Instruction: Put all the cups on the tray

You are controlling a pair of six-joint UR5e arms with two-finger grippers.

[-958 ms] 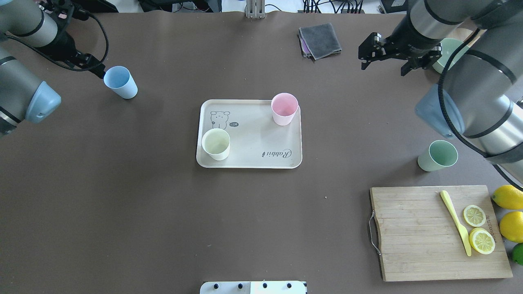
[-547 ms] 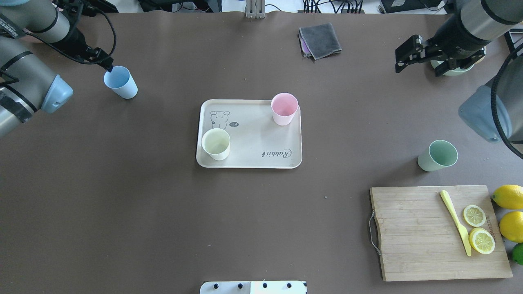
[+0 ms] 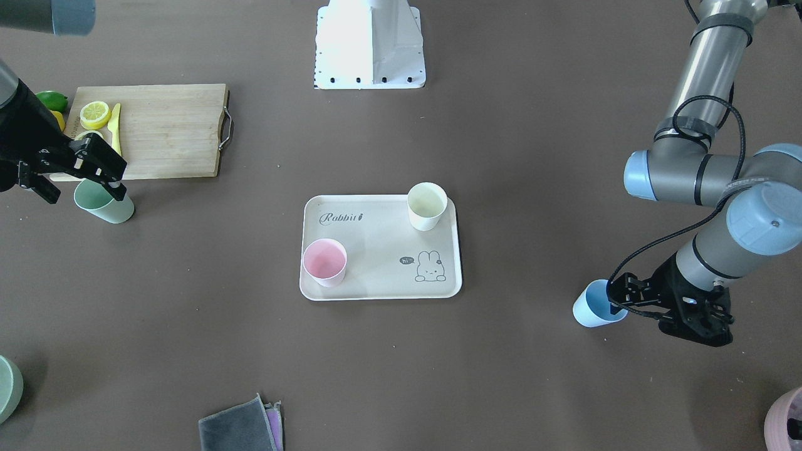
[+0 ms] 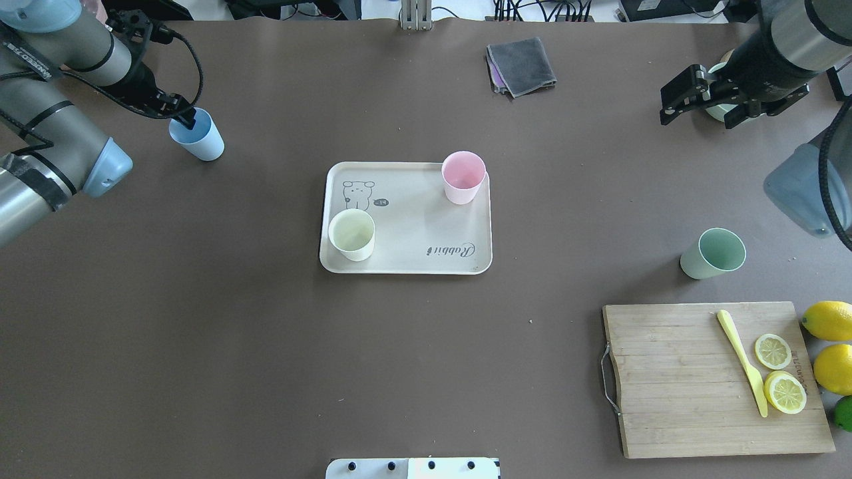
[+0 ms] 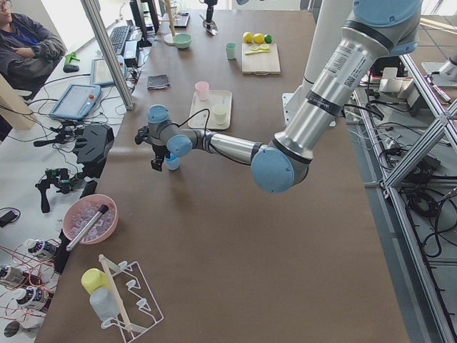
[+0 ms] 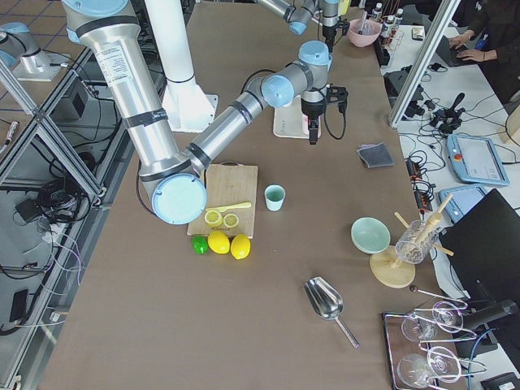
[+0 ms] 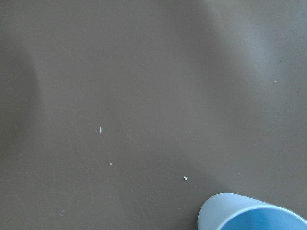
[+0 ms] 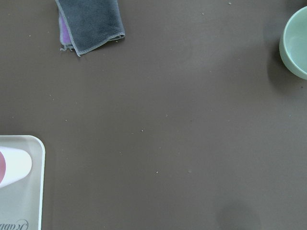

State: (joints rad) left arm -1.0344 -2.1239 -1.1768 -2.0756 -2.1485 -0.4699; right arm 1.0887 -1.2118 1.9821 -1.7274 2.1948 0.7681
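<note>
The beige tray [image 4: 413,223] lies mid-table and holds the cream-white cup [image 4: 351,234] and the pink cup [image 4: 463,177]. The light blue cup [image 4: 197,135] stands on the table at the far left; its rim shows in the left wrist view [image 7: 249,214]. My left gripper [image 4: 185,118] looks open, one fingertip over the blue cup's rim; it also shows in the front view [image 3: 620,299]. The mint green cup [image 4: 713,253] stands alone at the right. My right gripper [image 4: 695,118] is open and empty, raised at the far right, well away from the mint cup.
A wooden cutting board [image 4: 672,379] with lemon slices and a yellow knife [image 4: 741,362] lies near right, whole lemons [image 4: 829,320] beside it. A grey cloth [image 4: 521,65] lies far centre. A grey-green bowl [image 8: 297,43] sits far right, a mauve pot [image 3: 786,419] far left.
My left gripper has moved down until it reaches the blue cup's rim. My right arm has swung right, away from the tray. No cup has moved.
</note>
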